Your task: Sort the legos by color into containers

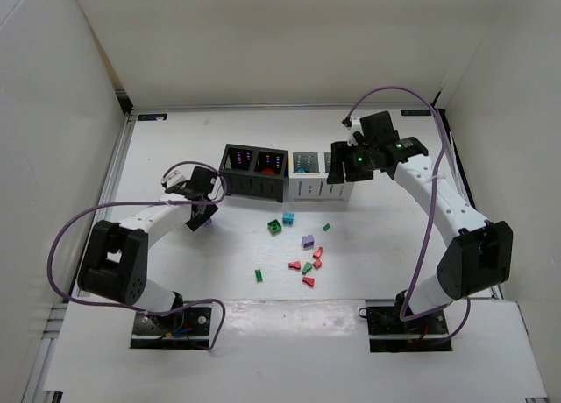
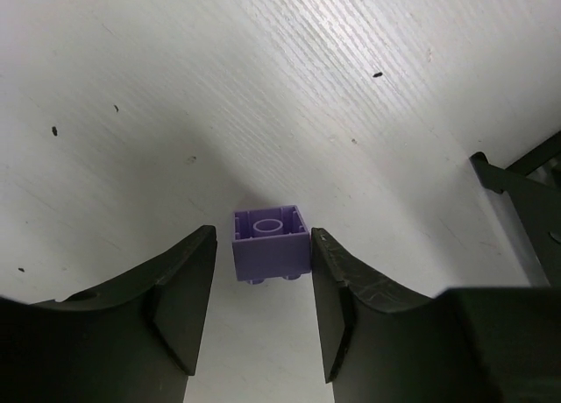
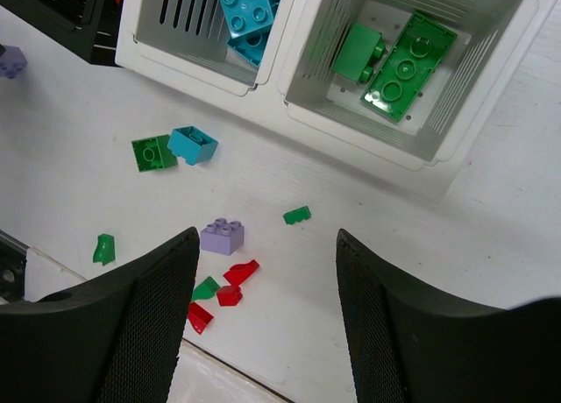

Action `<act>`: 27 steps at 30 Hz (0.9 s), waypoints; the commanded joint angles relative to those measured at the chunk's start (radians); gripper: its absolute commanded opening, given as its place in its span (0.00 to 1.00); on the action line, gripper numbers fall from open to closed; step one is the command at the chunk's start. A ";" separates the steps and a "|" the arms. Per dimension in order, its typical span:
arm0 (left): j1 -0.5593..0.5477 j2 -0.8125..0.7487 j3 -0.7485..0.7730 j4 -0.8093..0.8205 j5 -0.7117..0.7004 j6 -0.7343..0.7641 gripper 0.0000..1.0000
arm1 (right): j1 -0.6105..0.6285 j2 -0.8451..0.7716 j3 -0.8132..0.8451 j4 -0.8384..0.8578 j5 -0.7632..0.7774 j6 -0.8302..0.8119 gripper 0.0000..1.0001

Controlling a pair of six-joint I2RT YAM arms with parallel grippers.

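Observation:
My left gripper is open and low over the table, left of the bins. A purple lego lies upside down on the table between its fingertips, close to the right finger. My right gripper is open and empty, held above the white containers. The right white bin holds green legos; the left white one holds teal legos. The two black containers stand to their left, with purple and red showing inside.
Loose legos lie in front of the bins: a green and a teal brick, a purple brick, a small green piece, a red and green cluster, and a green piece.

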 commanded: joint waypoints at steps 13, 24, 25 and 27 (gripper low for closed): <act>0.004 0.016 0.040 -0.007 -0.036 0.026 0.36 | -0.025 -0.019 0.055 -0.029 -0.002 -0.016 0.67; -0.070 -0.160 0.118 -0.042 -0.028 0.164 0.23 | -0.025 -0.036 0.046 -0.015 -0.014 -0.015 0.67; -0.082 -0.197 0.136 -0.018 -0.027 0.190 0.23 | -0.028 -0.045 0.043 -0.006 -0.014 -0.015 0.67; -0.131 -0.232 0.194 -0.008 -0.040 0.271 0.23 | -0.028 -0.053 0.032 0.002 -0.019 -0.015 0.67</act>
